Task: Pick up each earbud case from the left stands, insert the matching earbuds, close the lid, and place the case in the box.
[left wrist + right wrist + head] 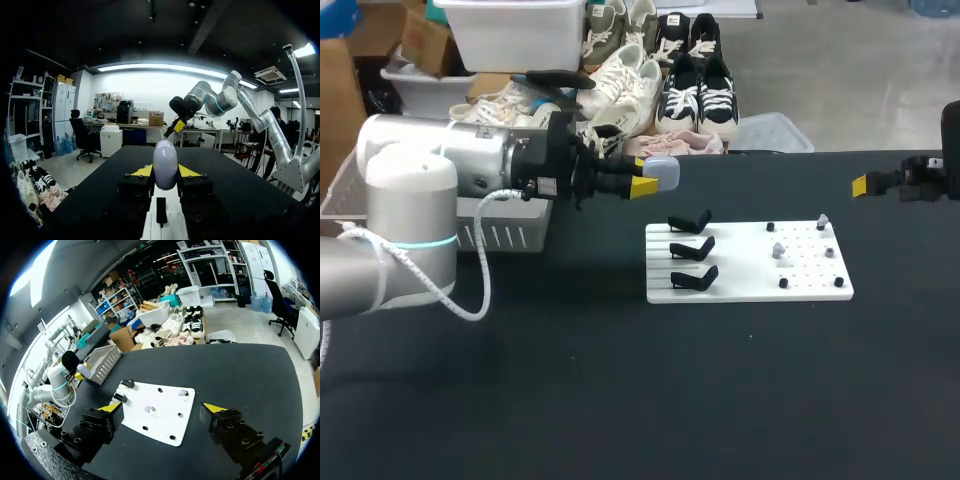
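Left arm [450, 165] level, left fingers [142, 171] clasping one earbud case [662, 172] | right arm [220, 100] at surface [620, 400] edge, right fingers [214, 408] spread | three stands [692, 247], two earbuds [779, 250]

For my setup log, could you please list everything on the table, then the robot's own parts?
table: one, black, under everything.
board: one, white, table's middle right.
stands: three, black, empty, board's left side.
pegs: four, black, board's right part.
earbuds: two, pale, among the pegs.
box: one, pale grey, slatted, table's left edge.
earbud case: one, pale, held in the air, off the stands.
left gripper: one, yellow-tipped, shut on the earbud case.
right gripper: one, yellow-tipped, open, over the table's right side.
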Robot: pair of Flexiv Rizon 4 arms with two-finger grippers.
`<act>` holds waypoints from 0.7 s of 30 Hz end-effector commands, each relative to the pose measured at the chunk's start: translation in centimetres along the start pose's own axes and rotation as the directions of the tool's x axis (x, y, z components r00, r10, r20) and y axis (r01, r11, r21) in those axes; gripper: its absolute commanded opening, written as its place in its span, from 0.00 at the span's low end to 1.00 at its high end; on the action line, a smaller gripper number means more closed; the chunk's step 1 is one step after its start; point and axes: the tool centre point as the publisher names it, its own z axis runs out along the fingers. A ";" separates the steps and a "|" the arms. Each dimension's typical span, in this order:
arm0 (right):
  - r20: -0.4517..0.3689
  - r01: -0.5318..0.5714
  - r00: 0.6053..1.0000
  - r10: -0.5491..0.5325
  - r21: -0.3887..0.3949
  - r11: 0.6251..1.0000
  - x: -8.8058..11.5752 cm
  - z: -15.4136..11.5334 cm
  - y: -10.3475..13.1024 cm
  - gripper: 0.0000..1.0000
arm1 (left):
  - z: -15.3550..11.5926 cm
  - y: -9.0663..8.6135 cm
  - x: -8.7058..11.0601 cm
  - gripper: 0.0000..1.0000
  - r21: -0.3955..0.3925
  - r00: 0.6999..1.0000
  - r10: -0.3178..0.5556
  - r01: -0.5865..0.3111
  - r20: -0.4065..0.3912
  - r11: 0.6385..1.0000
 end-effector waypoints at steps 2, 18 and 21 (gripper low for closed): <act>-0.002 0.000 1.000 0.000 -0.003 1.000 0.0 0.0 -0.1 1.00 | -1.0 -3.7 -0.2 0.00 -0.191 0.998 0.046 -0.040 0.031 0.981; -0.002 0.000 1.000 0.000 -0.003 1.000 0.0 0.0 -0.1 1.00 | -1.1 -5.5 -0.1 0.00 -0.180 0.994 0.103 -0.097 0.025 0.979; -0.002 0.000 1.000 0.000 -0.003 1.000 0.0 0.0 -0.1 1.00 | -1.1 -5.5 -0.1 0.00 -0.180 0.994 0.103 -0.097 0.025 0.979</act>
